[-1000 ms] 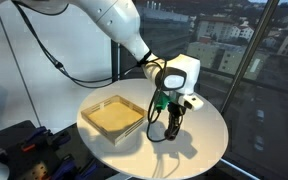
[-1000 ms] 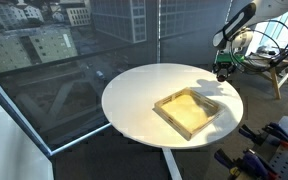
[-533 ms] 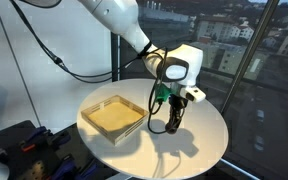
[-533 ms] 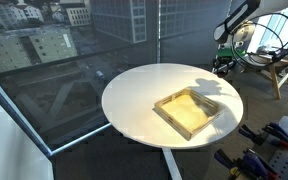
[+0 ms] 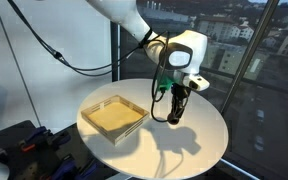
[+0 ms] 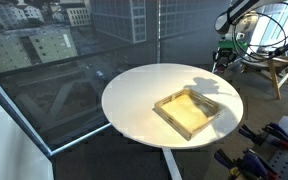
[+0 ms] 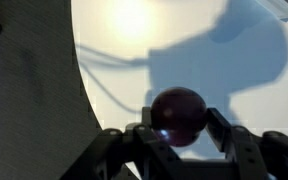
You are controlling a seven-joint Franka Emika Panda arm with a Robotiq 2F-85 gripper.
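Note:
My gripper [image 5: 173, 113] hangs above the round white table [image 5: 199, 135], to the right of a shallow wooden tray [image 5: 114, 116]. It is shut on a dark red ball [image 7: 178, 113], which sits between the two fingers in the wrist view. In an exterior view the gripper [image 6: 223, 62] is small, above the table's far edge, behind the tray [image 6: 189, 111]. The ball is a small dark shape in both exterior views.
The tray lies on the table's near side in an exterior view, with bare tabletop [image 6: 144, 95] beside it. Glass windows surround the table. Tools and clamps [image 6: 269, 140] lie on a work surface beside the table. A wooden chair [image 6: 277, 70] is behind the arm.
The gripper has risen higher above the table with the ball still in it. Its shadow on the tabletop has spread out.

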